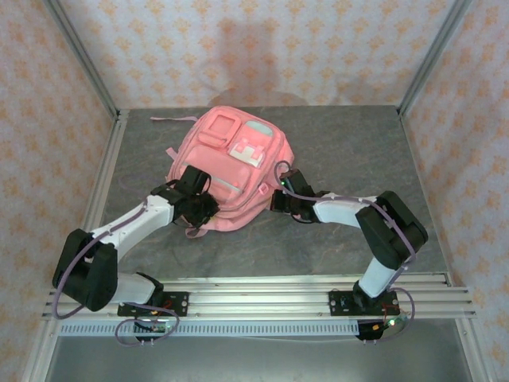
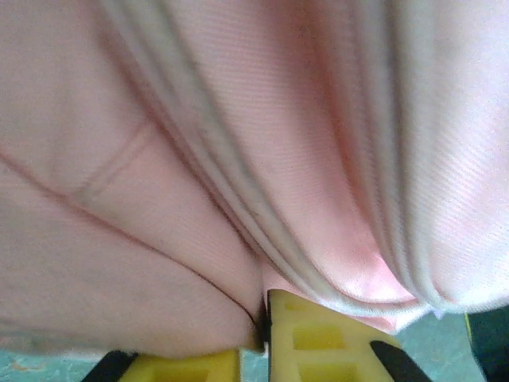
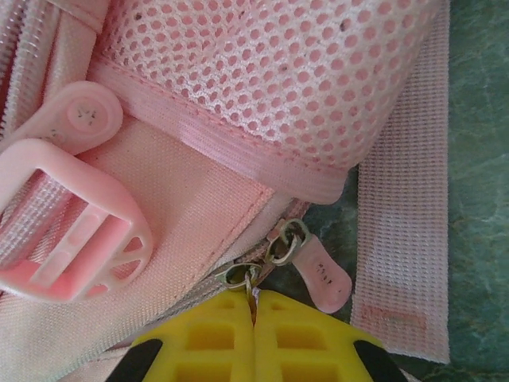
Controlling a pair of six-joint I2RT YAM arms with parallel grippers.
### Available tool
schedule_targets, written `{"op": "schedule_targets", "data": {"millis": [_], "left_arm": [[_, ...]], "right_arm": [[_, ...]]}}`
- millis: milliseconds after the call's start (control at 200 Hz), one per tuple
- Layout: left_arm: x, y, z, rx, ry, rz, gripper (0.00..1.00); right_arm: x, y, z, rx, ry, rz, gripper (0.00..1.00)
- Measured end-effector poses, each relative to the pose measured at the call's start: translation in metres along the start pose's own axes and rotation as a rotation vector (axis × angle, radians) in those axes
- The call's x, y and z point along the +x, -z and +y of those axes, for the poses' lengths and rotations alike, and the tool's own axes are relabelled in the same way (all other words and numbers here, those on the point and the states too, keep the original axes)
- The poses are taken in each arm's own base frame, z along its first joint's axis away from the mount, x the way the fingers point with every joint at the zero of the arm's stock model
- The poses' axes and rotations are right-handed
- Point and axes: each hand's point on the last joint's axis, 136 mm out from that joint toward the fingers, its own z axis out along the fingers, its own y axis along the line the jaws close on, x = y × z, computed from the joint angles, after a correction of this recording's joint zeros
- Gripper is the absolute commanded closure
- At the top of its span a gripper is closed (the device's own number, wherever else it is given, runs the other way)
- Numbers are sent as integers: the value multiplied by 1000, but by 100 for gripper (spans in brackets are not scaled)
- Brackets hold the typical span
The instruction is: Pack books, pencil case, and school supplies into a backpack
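Yellow pads of the right pincer (image 3: 254,306) are pressed together on a metal zip slider (image 3: 238,276) at the right side of the backpack (image 1: 231,163), the pink pull tab (image 3: 324,280) hanging loose. Left pincer (image 2: 266,310) sits barely parted against pink fabric folds at the bag's near-left edge; whether it grips them cannot be told. Backpack lies mid-desk (image 1: 358,151).
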Motion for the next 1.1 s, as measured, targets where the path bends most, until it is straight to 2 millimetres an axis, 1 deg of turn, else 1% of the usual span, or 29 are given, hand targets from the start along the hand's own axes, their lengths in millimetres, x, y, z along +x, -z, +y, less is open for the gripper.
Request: {"op": "schedule_targets", "data": {"millis": [100,200,270,375,455,525,626,676,746,831,926,1011,1101], "left_arm": [[4,13,-19,97,-85,14,52],[9,32,-38,194,-180,14,41],[12,47,-50,251,-251,4,36],[10,70,-66,306,-340,-33,35],[9,85,-73,331,-390,-58,35],[7,90,-73,330,-412,-68,35],[3,89,-66,303,-413,-68,35],[1,88,-62,290,-410,-67,35],[0,88,-59,280,-409,-67,35],[-3,88,-57,275,-417,-74,36],[-6,88,-55,267,-416,-81,36],[-9,88,-53,260,-414,-88,36],[-10,88,-51,252,-419,-89,37]], "right_arm": [[-8,3,-6,26,-7,-31,100],[-13,8,-14,55,-12,-66,100],[-15,11,-17,70,-13,-83,100],[-21,14,-24,96,-33,-108,97],[-28,18,-37,119,-69,-132,97],[-34,24,-49,140,-105,-154,96],[-42,32,-70,181,-153,-184,94],[-45,35,-80,201,-175,-192,90],[-46,38,-93,229,-199,-198,79],[-46,44,-105,272,-195,-194,69],[-48,56,-106,289,-178,-207,57],[-50,75,-99,282,-143,-245,54],[-52,96,-82,246,-99,-288,53]]}}
